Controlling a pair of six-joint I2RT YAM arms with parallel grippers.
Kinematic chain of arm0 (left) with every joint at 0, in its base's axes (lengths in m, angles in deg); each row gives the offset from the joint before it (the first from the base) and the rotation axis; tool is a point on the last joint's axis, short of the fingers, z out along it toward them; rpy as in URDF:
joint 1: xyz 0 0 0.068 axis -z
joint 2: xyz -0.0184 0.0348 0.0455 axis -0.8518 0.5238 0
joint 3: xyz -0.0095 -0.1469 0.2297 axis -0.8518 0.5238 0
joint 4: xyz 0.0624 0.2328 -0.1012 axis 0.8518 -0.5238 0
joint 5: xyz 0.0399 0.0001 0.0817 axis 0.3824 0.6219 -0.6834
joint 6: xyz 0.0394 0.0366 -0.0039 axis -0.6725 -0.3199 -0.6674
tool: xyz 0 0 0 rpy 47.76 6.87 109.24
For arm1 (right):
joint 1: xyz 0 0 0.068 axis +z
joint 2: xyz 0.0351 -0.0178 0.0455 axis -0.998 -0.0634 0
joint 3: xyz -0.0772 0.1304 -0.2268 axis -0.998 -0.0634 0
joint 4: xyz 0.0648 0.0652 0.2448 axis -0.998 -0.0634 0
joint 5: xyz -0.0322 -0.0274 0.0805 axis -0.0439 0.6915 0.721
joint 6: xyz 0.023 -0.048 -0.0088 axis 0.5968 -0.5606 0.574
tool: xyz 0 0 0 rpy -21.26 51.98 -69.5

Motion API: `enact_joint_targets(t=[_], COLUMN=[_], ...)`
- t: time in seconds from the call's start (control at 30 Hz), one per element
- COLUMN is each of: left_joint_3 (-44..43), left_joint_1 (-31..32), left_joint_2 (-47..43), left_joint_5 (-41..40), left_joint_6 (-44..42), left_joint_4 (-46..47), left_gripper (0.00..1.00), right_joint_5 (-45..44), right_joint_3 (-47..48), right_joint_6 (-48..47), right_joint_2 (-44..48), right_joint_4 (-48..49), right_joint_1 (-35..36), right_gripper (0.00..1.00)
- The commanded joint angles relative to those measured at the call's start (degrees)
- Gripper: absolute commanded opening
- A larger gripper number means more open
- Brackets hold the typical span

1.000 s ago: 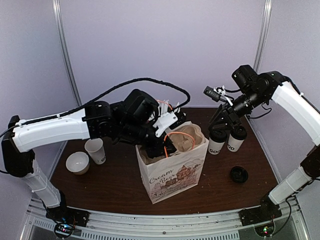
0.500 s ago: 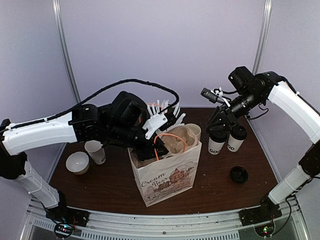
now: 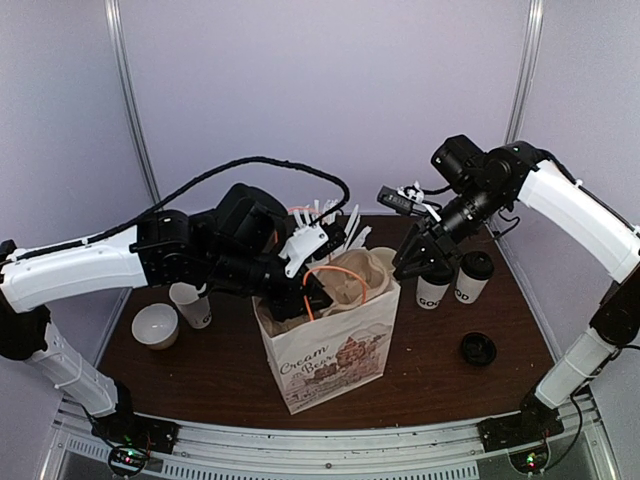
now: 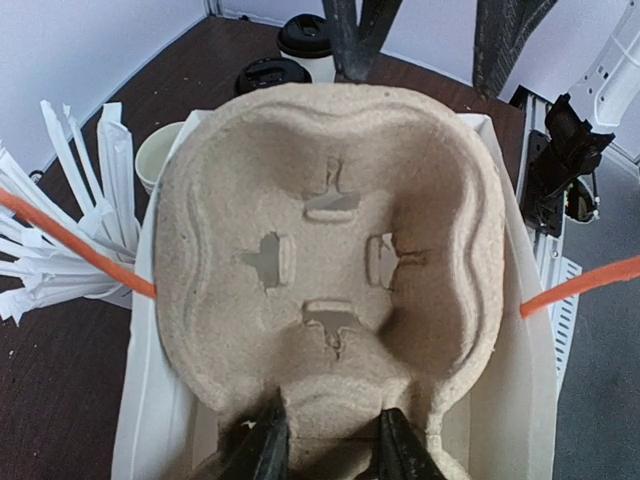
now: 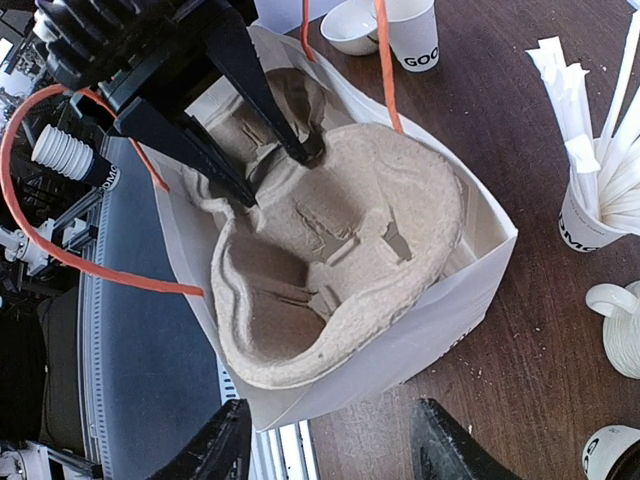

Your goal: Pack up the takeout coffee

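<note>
- left gripper (image 4: 322, 440): jaws narrow, pinched on the middle bridge between the pulp carrier's two wells. It is likely steadying the carrier in the mouth of the paper bag (image 3: 335, 350) so the wells face up for loading.
- carrier fills the bag mouth and sits slightly tilted. It's not seated at the bottom as far as I can tell, and the wells are empty.
- right gripper (image 5: 335, 440): jaws part open, nothing between them. It hangs over the bag's right edge, centre-right in the top view, just beside the cups. Reads as lining up for a pick.
- coffee not packed yet: cup A (image 3: 432, 294) and cup B (image 3: 471, 279) are both lidded and upright on the table right of the bag. They stand side by side; can't tell if they touch.
- spare black lid (image 3: 478, 349) lies alone at lower right, well apart from the bag.
- stick-filled cup (image 5: 585, 225) and cream mug (image 5: 620, 330) sit behind the bag. Open paper cup (image 3: 190, 303) and cream bowl (image 3: 155, 325) are at left. None are for packing.
- table (image 3: 440, 385): dark brown wood-look, matte.
- room: plain pale lilac panels (image 3: 300, 90) with metal uprights.
</note>
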Motion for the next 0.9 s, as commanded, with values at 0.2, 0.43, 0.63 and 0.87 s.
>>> enact_joint_targets(t=[0.2,0.43,0.63,0.87], left_joint_3=[2.79,3.29,3.78,4.30], left_joint_1=[-0.13,-0.13,-0.18,-0.15], left_joint_2=[-4.03,-4.06,-4.40,-5.03], left_joint_5=[-3.61,-3.79,-4.28,-4.56], left_joint_6=[1.45,1.70,1.92,2.24], left_joint_4=[5.20,5.33,5.59,6.06], left_gripper=[0.13,0.13,0.13,0.13], right_joint_5=[-2.29,-0.98,-3.68,-11.88], right_joint_3=[2.36,4.44,4.70,4.77], right_joint_6=[1.72,2.75,4.27,9.17], right_joint_2=[-1.93,-3.98,-4.99,-5.23], right_joint_4=[-0.42,-0.51,0.28,2.94], right_joint_1=[2.04,3.19,4.20,4.30], right_gripper=[0.57,0.57,0.57,0.54])
